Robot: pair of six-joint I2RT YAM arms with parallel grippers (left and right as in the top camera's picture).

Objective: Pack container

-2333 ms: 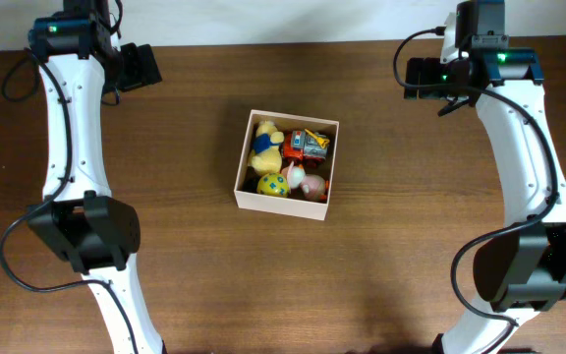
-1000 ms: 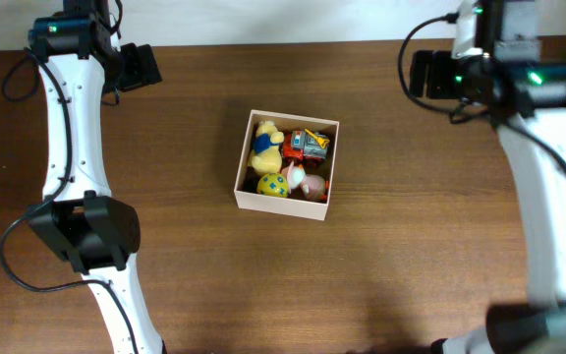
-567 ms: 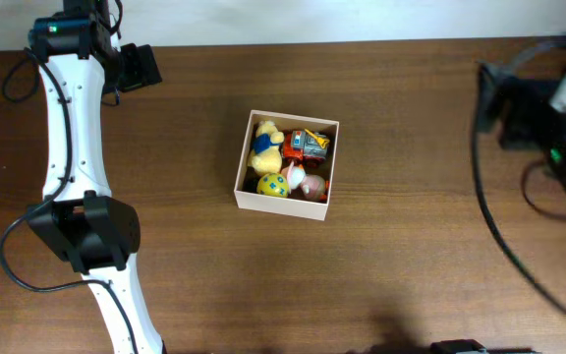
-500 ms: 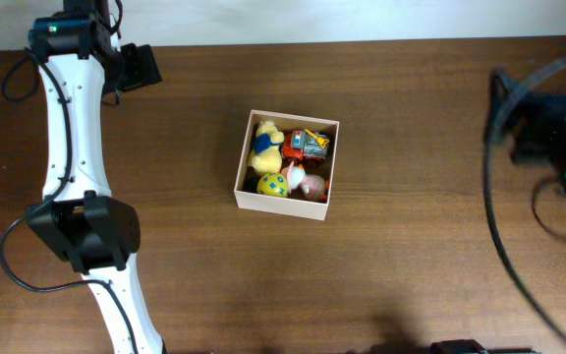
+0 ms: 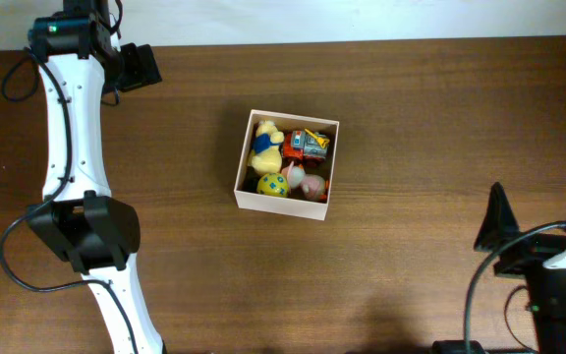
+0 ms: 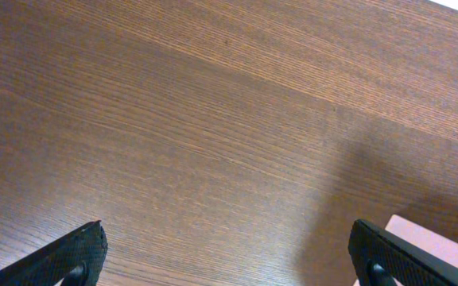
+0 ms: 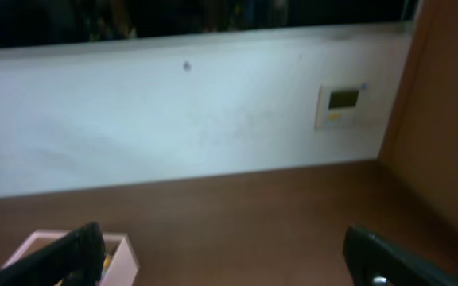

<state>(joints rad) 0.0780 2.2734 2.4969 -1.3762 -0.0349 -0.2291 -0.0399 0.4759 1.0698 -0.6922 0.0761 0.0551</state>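
As overhead shows it: box (image 5: 278, 204) sits mid-desk (image 5: 411, 118), toys (image 5: 268, 146) piled inside
left wrist: left fingers (image 6: 74, 256) spread wide, holding nothing, over the desk; box corner peeking in bottom right
right wrist: right fingers (image 7: 64, 253) wide too, empty, facing a white wall (image 7: 173, 127); box corner bottom left

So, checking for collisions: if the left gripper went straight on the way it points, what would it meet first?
Probably the table: the left gripper frames only bare wood, with the container off to its side.
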